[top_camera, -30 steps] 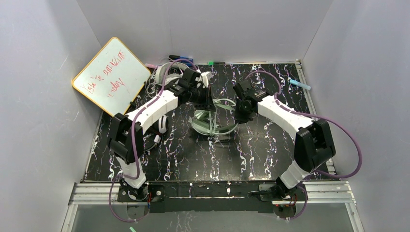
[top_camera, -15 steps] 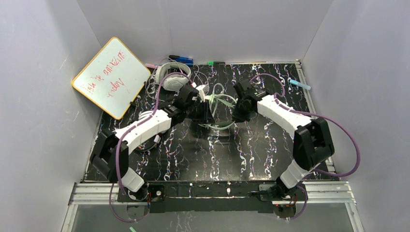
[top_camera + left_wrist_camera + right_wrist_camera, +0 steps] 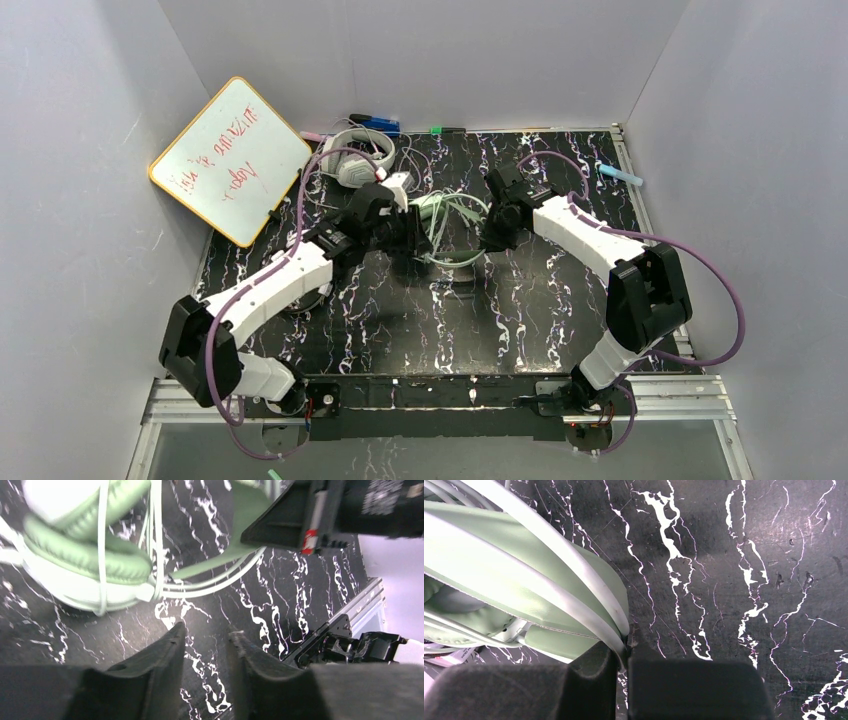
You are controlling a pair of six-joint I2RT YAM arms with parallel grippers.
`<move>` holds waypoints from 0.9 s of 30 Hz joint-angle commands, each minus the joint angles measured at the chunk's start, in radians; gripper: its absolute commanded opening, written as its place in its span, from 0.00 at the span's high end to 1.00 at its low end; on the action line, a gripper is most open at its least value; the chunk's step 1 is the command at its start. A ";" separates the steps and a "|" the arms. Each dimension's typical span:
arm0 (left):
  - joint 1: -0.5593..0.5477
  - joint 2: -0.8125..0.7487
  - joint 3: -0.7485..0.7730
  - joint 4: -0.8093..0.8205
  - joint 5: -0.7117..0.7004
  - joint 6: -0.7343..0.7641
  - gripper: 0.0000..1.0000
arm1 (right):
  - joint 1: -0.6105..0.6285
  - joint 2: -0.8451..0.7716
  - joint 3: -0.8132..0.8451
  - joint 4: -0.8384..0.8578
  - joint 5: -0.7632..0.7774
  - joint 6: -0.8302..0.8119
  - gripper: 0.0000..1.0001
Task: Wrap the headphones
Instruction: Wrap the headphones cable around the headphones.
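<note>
- Black, white-veined table (image 3: 560,300) boxed in by grey walls; whiteboard (image 3: 232,158) leaning at the back left, markers (image 3: 375,123) along the back edge.
- Left arm stretched long and low from its base toward the table's middle, shoulder link swung out to the left, forearm running diagonally forward and right, wrist turned toward the right arm.
- Left gripper (image 3: 206,632) with fingers parted by a narrow gap, nothing between them, bare table showing through; tips just short of the mint headset (image 3: 85,562), not touching it.
- Right arm with elbow raised high on the right side, forearm sloping forward and left to the middle, wrist bent down and inward, facing the left gripper across the headset.
- Right gripper (image 3: 623,652) pressed together, pinching the mint headset's band along with a pale strand lying on it.
- Mint headset at mid-table between the two grippers, ear pads together on the left gripper's side, cable (image 3: 103,540) looped over pads and band in several turns, a few strands slack beside it; whether resting on the table or lifted, cannot tell.
- Grey headset (image 3: 355,165) at the back, near the whiteboard, well apart from both grippers.
</note>
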 commanded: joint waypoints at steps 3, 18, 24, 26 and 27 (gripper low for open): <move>0.046 -0.071 0.108 -0.081 -0.053 0.044 0.50 | -0.008 -0.066 0.035 0.093 -0.065 -0.027 0.99; 0.052 -0.512 -0.173 0.021 0.050 0.206 0.35 | -0.093 -0.186 0.141 0.089 -0.185 -0.073 0.99; 0.052 -0.650 -0.347 0.137 0.072 0.277 0.34 | -0.114 -0.214 0.287 0.001 -0.212 -0.067 0.99; 0.052 -0.683 -0.408 0.216 0.030 0.279 0.26 | -0.123 -0.222 0.332 -0.022 -0.226 -0.066 0.99; 0.052 -0.695 -0.435 0.257 0.020 0.279 0.25 | -0.126 -0.225 0.361 -0.036 -0.232 -0.064 0.99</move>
